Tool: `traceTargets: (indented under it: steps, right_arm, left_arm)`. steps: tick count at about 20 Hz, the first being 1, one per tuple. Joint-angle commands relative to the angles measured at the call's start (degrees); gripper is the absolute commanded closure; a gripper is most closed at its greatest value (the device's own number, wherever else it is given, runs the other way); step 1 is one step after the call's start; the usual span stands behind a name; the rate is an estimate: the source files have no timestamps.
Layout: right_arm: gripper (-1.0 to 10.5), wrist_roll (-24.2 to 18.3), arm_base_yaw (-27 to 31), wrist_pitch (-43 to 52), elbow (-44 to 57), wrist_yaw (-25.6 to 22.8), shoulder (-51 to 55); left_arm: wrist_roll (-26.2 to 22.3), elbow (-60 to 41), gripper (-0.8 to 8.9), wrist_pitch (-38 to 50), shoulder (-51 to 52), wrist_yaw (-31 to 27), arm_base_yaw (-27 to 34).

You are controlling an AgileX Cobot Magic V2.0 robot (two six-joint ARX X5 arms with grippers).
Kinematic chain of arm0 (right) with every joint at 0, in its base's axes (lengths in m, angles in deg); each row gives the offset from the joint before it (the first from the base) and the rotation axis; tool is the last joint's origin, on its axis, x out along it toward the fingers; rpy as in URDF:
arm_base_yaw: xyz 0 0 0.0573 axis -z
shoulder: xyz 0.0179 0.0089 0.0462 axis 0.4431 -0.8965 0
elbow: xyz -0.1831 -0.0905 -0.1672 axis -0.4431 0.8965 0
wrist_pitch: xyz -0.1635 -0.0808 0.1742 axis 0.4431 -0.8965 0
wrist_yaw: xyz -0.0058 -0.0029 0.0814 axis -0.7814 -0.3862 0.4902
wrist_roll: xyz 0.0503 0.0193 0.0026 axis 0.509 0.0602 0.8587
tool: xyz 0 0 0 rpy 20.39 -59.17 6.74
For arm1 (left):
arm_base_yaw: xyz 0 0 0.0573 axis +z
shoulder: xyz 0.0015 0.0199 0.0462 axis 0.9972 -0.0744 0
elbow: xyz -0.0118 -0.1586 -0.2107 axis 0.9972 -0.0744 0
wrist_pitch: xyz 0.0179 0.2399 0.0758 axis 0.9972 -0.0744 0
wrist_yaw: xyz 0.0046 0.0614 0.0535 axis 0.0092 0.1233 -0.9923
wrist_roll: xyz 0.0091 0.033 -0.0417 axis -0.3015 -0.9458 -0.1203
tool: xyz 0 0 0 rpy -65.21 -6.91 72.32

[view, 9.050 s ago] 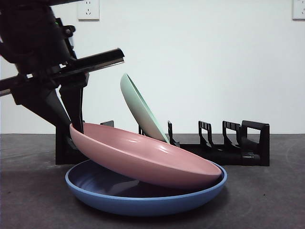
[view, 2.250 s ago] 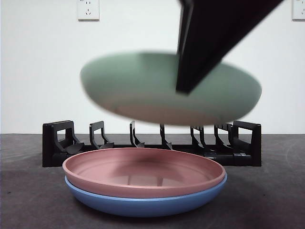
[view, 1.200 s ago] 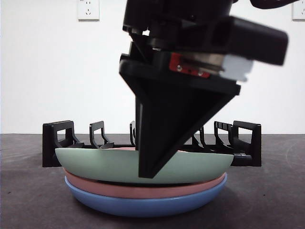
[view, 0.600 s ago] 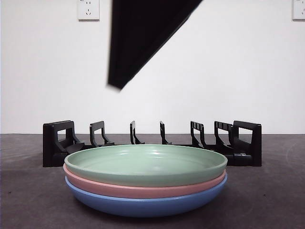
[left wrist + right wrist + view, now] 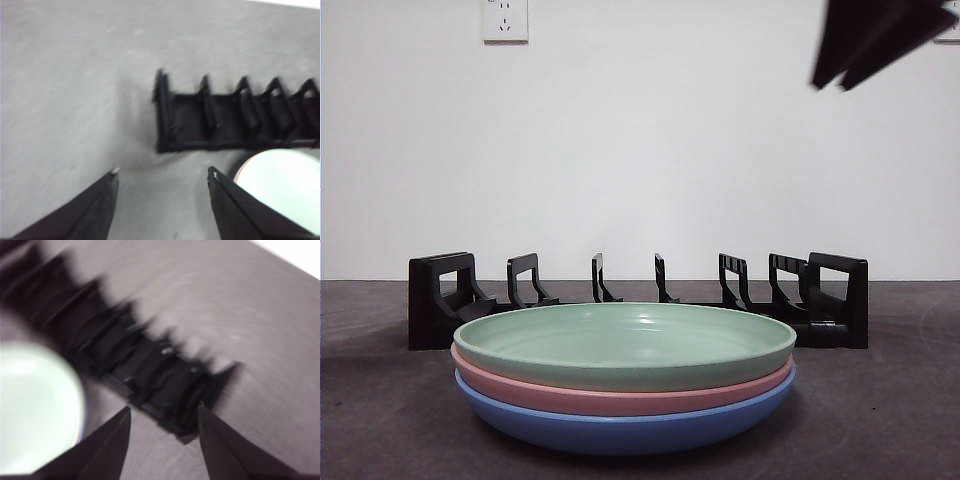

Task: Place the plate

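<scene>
green plate (image 5: pixel 625 345) tops the stack; looks stiff, slick, chippable, so rim's the grab pt. my right gripper (image 5: pixel 162 415) is apart, empty.

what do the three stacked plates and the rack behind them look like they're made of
Green plate, pink plate and blue plate: probably glazed ceramic or melamine; smooth, solid-coloured, with soft highlights. Dish rack: apparently moulded black plastic; matte, with chunky uniform dividers.

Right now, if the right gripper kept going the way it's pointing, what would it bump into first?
Probably the black dish rack: it lies just ahead of the right gripper and its open jaws. The view is blurred, so depth is uncertain.
</scene>
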Motion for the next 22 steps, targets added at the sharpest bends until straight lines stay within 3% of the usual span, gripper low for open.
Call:
traceTargets:
  steps: [1,3,5,6,7,8,17,18,19,21,22]
  right_arm:
    - [7.3,9.4,8.0,2.2,-1.2,10.3,-0.5]
    - [7.3,11.7,11.2,2.4,-1.2,15.9,-0.5]
    - [7.3,12.1,11.7,0.0,-1.2,17.2,-0.5]
    - [7.9,12.0,11.6,-0.9,-1.2,17.2,-0.5]
    - [9.7,11.6,11.6,-0.7,-1.2,17.1,-0.5]
    - [9.3,11.3,11.6,0.1,-1.2,17.1,-0.5]
    - [9.3,11.6,11.6,-0.8,-1.2,17.0,-0.2]
    - [9.3,11.6,11.6,-0.8,-1.2,17.0,-0.2]
    - [9.3,11.6,11.6,-0.8,-1.2,17.0,-0.2]
    - [9.3,11.6,11.6,-0.8,-1.2,17.0,-0.2]
    - [9.3,11.6,11.6,-0.8,-1.2,17.0,-0.2]
  left_arm:
    - [-1.0,0.9,5.33,3.0,-2.3,0.3,-0.3]
    - [0.2,0.9,5.33,3.1,-2.9,0.3,-0.3]
    - [0.7,0.9,5.35,3.2,-2.9,0.3,-0.3]
    - [0.7,0.9,6.42,3.6,-2.9,0.3,-0.3]
    - [0.7,0.9,8.19,3.7,-2.8,0.3,-0.3]
    - [0.5,0.9,8.06,4.9,-2.8,0.3,-0.3]
    - [0.5,1.0,8.06,5.8,-2.4,0.3,-0.3]
    - [-0.6,1.0,8.06,5.7,-2.4,0.2,-0.3]
    - [-7.5,1.0,8.06,5.9,-2.2,-1.0,-0.1]
    - [-12.2,-2.2,8.06,9.4,0.3,-0.5,2.1]
    - [-16.0,-6.3,8.06,14.0,3.3,2.5,4.7]
